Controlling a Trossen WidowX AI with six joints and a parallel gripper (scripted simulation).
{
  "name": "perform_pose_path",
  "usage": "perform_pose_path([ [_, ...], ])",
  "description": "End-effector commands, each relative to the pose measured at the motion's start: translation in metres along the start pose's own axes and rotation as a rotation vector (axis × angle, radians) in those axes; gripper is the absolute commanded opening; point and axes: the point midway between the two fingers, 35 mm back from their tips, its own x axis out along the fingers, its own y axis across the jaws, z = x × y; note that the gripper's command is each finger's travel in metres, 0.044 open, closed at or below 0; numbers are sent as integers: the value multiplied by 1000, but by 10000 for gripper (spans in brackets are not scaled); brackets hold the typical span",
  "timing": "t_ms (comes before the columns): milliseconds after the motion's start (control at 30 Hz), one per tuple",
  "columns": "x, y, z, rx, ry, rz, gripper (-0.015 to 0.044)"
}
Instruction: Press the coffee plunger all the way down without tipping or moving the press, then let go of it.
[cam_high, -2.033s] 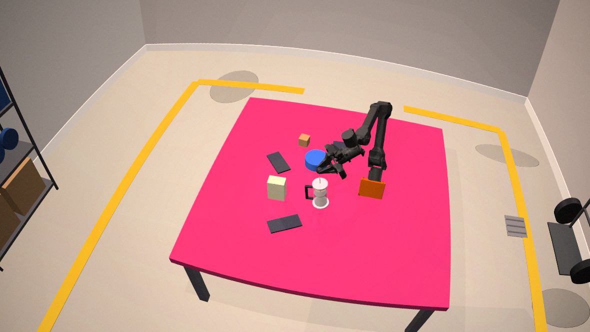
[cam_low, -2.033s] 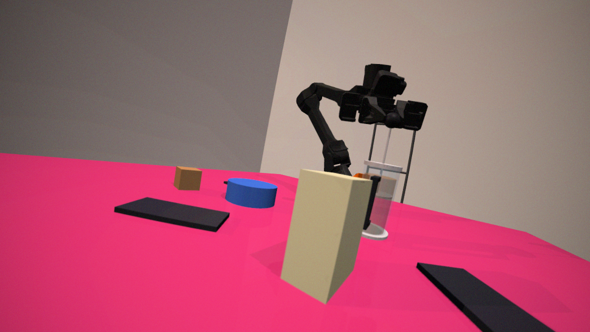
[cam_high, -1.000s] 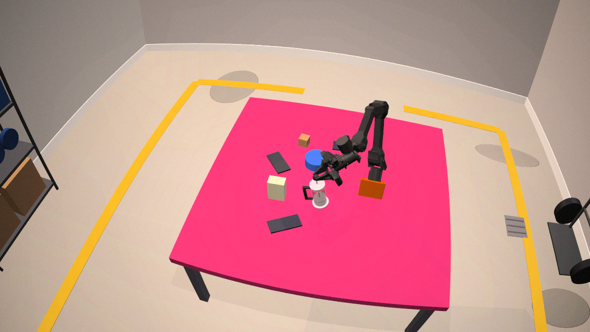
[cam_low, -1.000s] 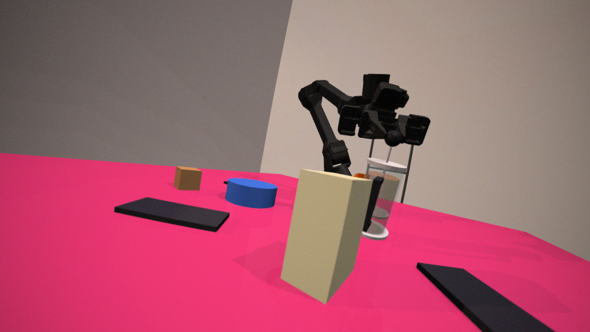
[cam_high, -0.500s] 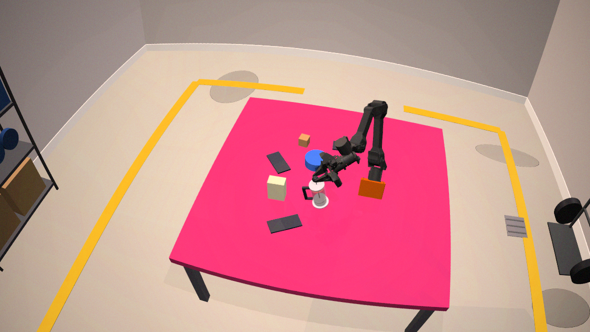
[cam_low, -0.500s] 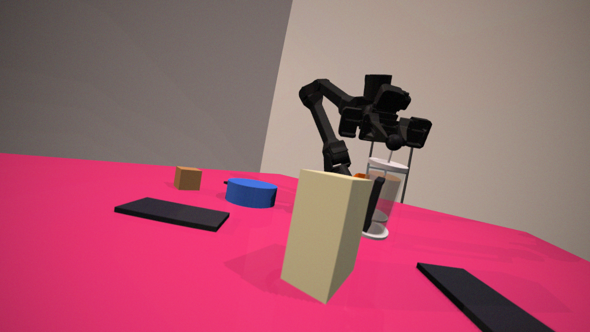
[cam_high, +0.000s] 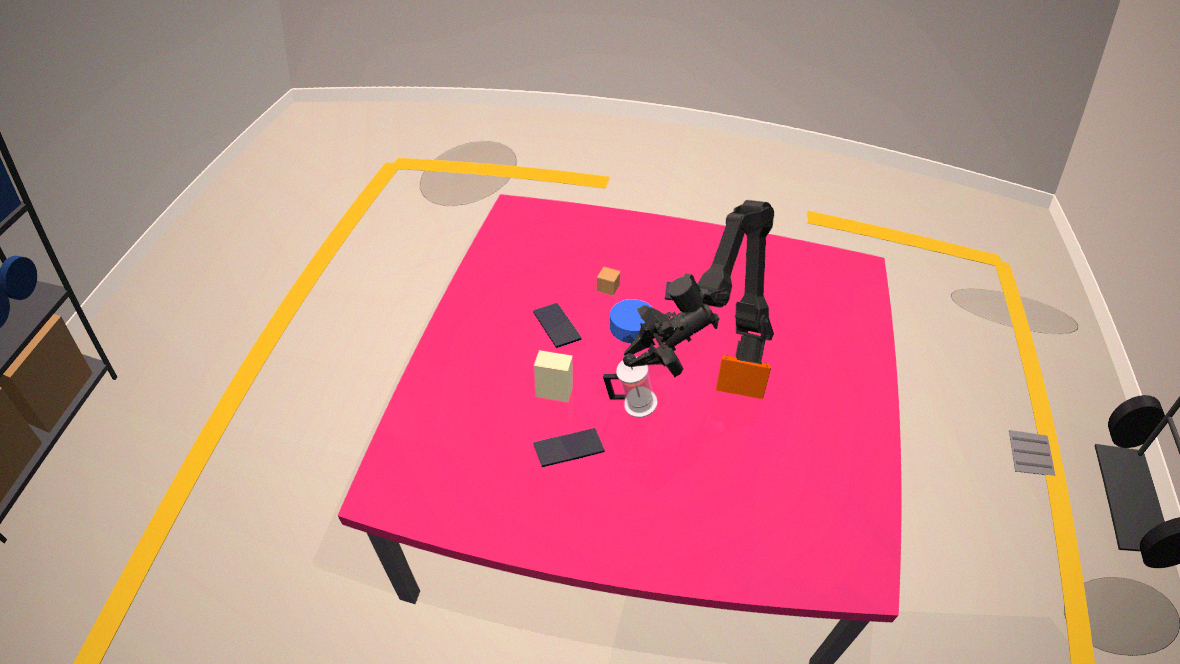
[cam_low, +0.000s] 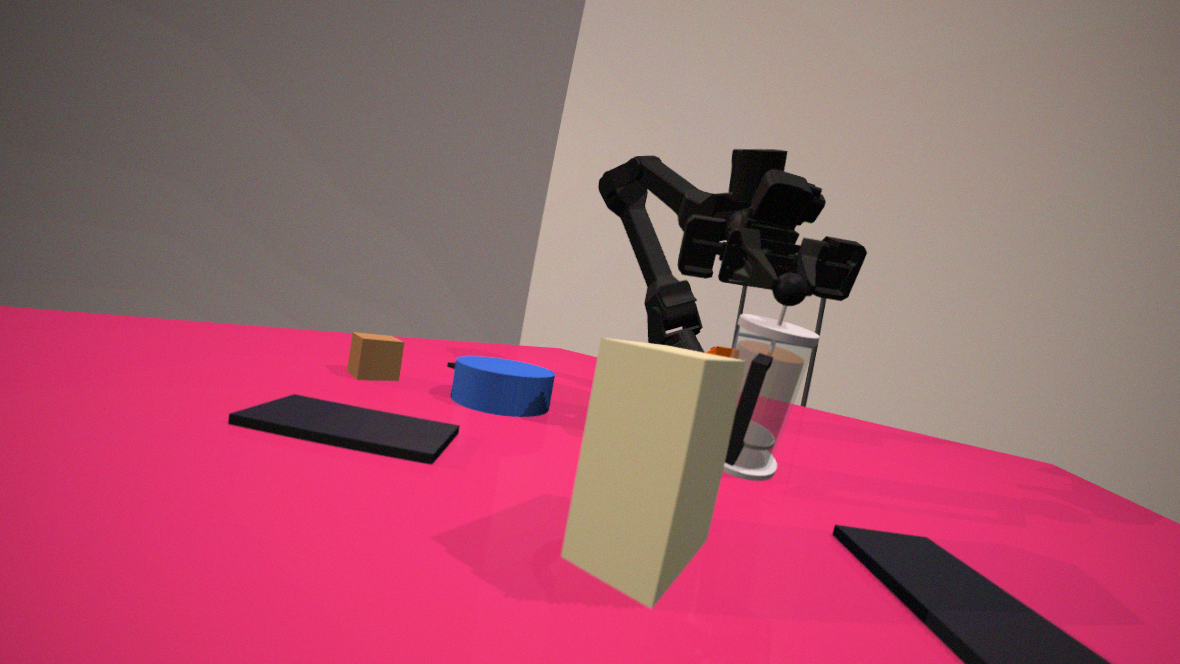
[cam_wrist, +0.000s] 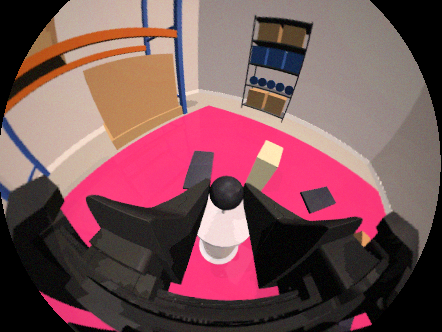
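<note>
While the coffee press (cam_low: 763, 396) stands tilted on the pink table (cam_high: 660, 512), the end effector (cam_wrist: 226, 201) is clamped on its black plunger knob (cam_low: 789, 288), a short length of rod showing above the white lid (cam_low: 778, 327). A cream box (cam_low: 647, 466) stands just beside the press, a blue disc (cam_low: 501, 384) farther off. No writing shows on anything.

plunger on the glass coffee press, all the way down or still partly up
Partly up: the black ball knob, gripped by the pincer, sits above the white lid, with bare rod between them.
</note>
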Motion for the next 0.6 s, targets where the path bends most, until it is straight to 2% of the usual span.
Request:
perform_pose_path([
  [0, 3, 0, -7, -17, 23, -4, 122],
  [567, 6, 1, -5, -17, 23, -4, 122],
])
